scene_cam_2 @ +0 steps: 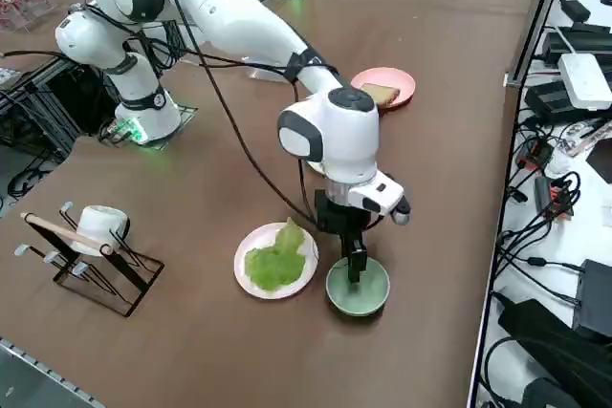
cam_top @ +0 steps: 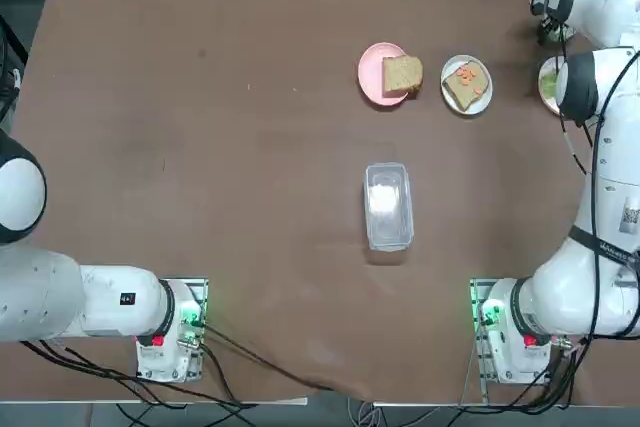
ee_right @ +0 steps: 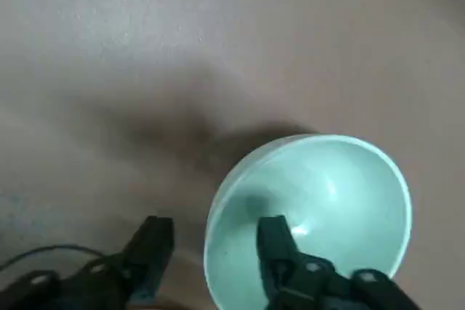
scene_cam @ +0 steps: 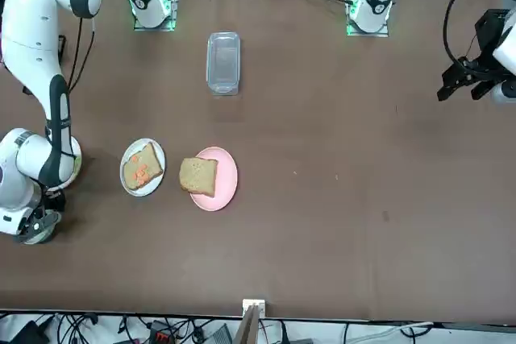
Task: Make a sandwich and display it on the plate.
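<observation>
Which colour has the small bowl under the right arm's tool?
Pale green. The bowl shows best in the right wrist view.

Two bread slices lie on the table, one on a pink plate (cam_top: 372,75), the other, topped with red sauce, on a white plate (cam_top: 479,100). A third plate (scene_cam_2: 251,248) holds one heap of green lettuce (scene_cam_2: 275,261). There is one small green bowl (scene_cam_2: 358,288), one clear plastic box (cam_top: 388,206), and one wire rack (scene_cam_2: 91,262) carrying one white cup (scene_cam_2: 99,225).
</observation>
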Robot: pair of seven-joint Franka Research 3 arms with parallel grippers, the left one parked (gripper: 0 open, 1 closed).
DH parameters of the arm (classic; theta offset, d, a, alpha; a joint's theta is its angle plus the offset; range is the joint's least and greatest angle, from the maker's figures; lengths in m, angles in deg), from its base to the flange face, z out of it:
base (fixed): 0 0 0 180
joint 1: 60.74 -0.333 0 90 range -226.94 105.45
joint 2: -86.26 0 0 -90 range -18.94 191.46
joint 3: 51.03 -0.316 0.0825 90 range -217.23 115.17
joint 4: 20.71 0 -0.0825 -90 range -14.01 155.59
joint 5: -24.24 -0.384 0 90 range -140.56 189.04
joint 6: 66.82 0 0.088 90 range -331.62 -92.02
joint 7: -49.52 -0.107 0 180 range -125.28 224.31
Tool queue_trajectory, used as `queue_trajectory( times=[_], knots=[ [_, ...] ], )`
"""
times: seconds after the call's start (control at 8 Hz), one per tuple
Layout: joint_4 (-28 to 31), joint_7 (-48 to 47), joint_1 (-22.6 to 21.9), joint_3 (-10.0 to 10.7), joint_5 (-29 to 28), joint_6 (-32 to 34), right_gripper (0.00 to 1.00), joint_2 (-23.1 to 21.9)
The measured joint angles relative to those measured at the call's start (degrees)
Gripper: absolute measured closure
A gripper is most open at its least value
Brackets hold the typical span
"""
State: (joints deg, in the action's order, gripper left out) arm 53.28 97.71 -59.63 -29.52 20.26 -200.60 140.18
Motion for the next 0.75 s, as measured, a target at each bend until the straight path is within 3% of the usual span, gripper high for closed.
queue_trajectory(
  times=[0.12,0.25,0.75],
  knots=[
    [-0.41,-0.07,-0.10,0.00,0.00,2.19,0.07,-1.04],
    [-0.83,-0.07,-0.14,0.01,-0.01,5.09,0.00,-2.79],
    [0.86,0.53,0.09,0.31,0.00,19.59,0.00,-12.20]
  ],
)
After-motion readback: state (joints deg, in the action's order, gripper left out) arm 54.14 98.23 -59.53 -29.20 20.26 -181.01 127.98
